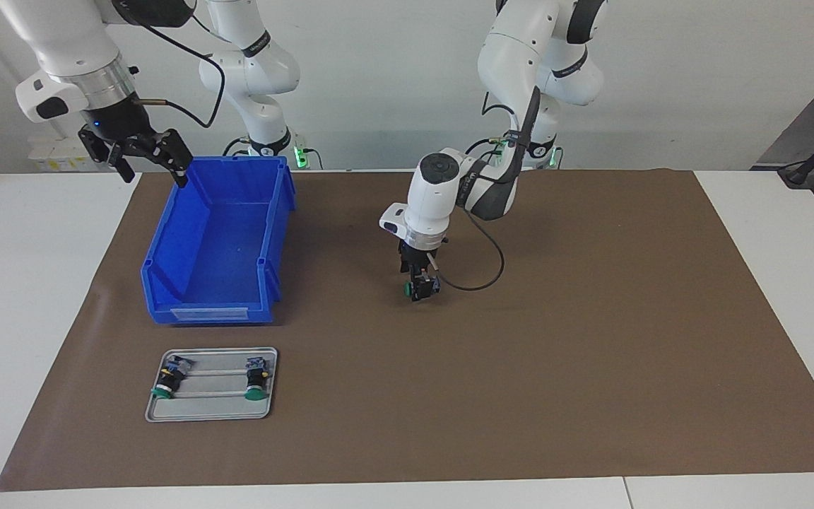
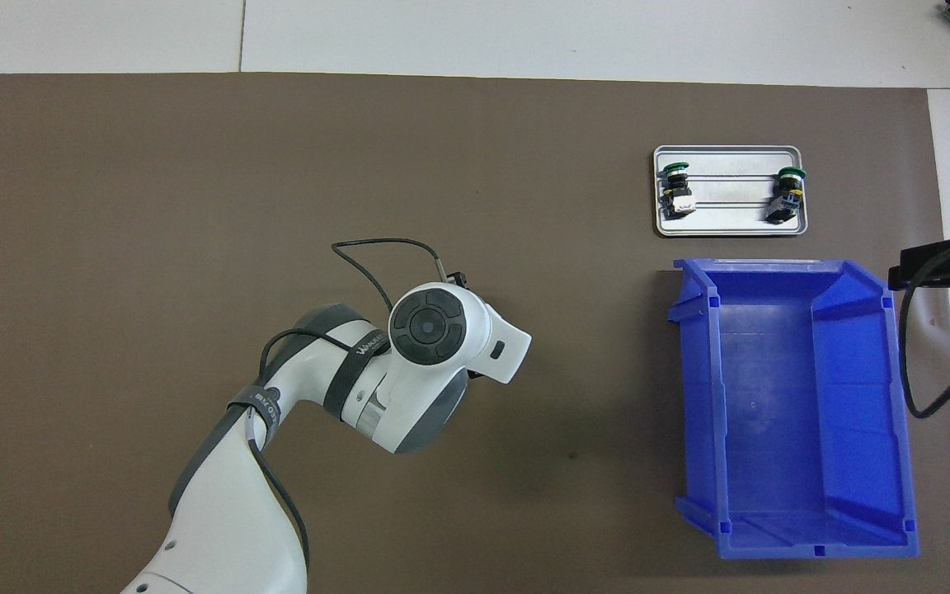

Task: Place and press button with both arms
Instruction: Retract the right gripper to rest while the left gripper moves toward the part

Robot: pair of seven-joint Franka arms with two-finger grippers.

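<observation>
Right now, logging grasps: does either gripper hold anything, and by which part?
The left gripper holds a button by its black body, over the mat. The right gripper is open and empty.

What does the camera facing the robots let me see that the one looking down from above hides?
Only the facing view shows the left gripper holding a button over the brown mat, and the right gripper open, raised beside the blue bin. Only the overhead view shows the left arm's wrist from above, covering that gripper and button. Both show the bin and the metal tray with two more buttons.
</observation>
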